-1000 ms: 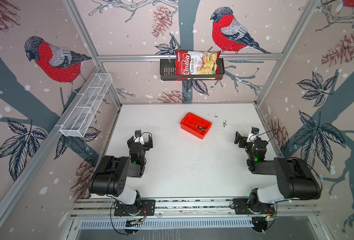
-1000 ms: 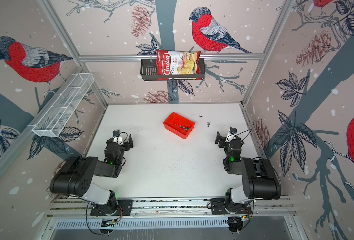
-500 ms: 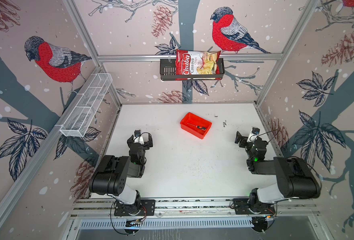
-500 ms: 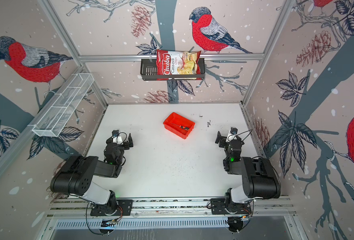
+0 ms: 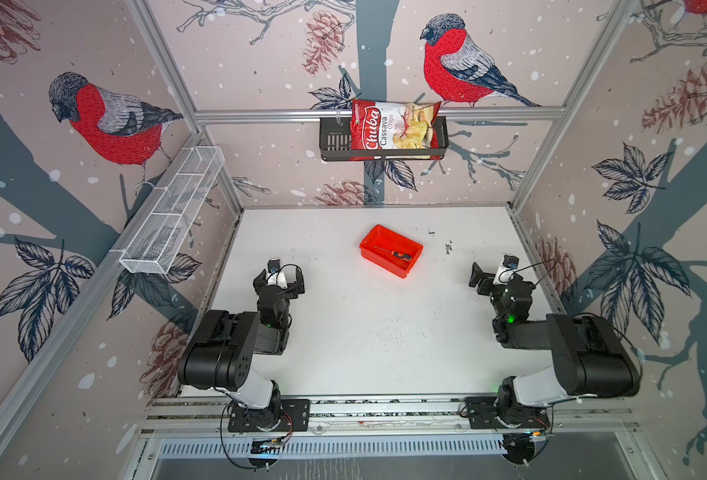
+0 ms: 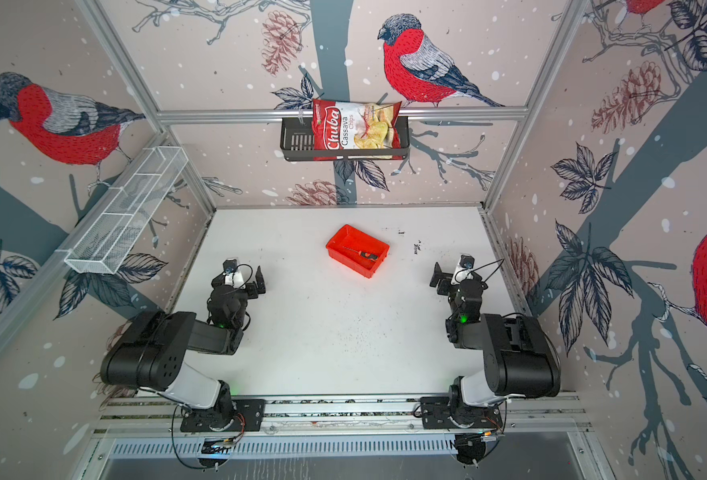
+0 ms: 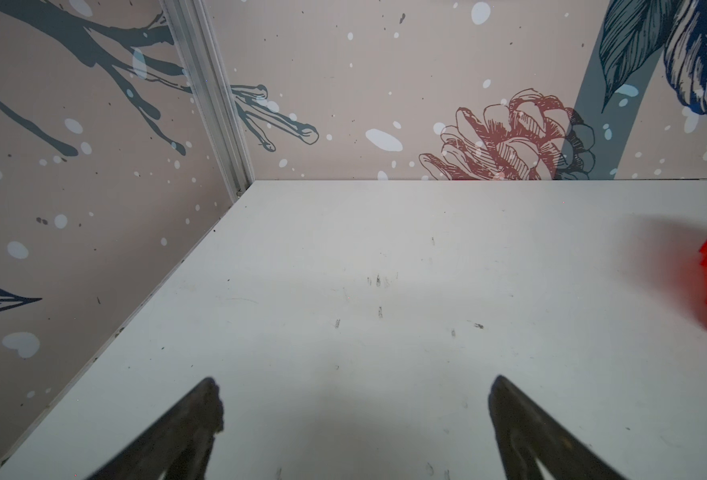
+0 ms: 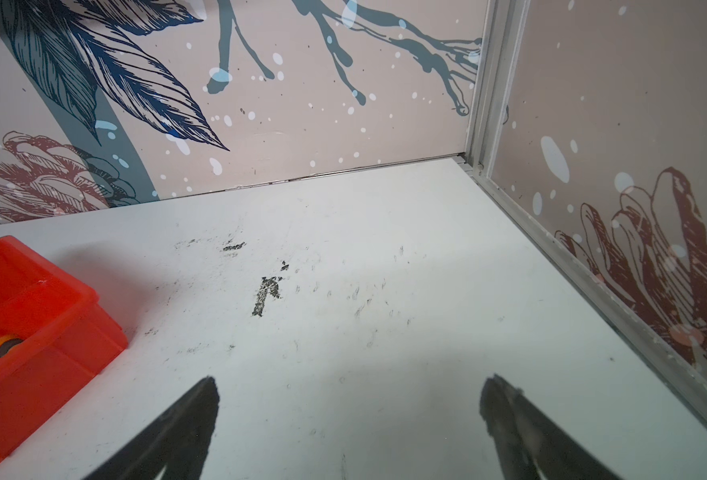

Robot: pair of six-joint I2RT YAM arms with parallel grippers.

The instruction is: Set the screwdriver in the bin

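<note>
1. Bin (image 5: 380, 262): shallow rectangular red-orange plastic tray with low ribbed walls. It sat at an angle in the far half of the worktop (image 5: 364, 332), about midway between the side edges.
2. Screwdriver (image 5: 395, 253) lay flat inside the bin, with a thin silver shaft and a stubby orange-and-black handle.
3. Worktop was white, matte and scuffed with black marks, the heaviest to the right of the bin.
4. Left tool (image 7: 353, 386) was near the left edge, jaws apart and holding nothing.
5. Right tool (image 8: 349, 384) was near the right edge, jaws apart and holding nothing.
6. Black slotted basket (image 5: 335, 141) on the back wall held a chips bag (image 5: 393, 129).
7. White wire-mesh shelf (image 5: 173, 212) hung on the left wall.
</note>
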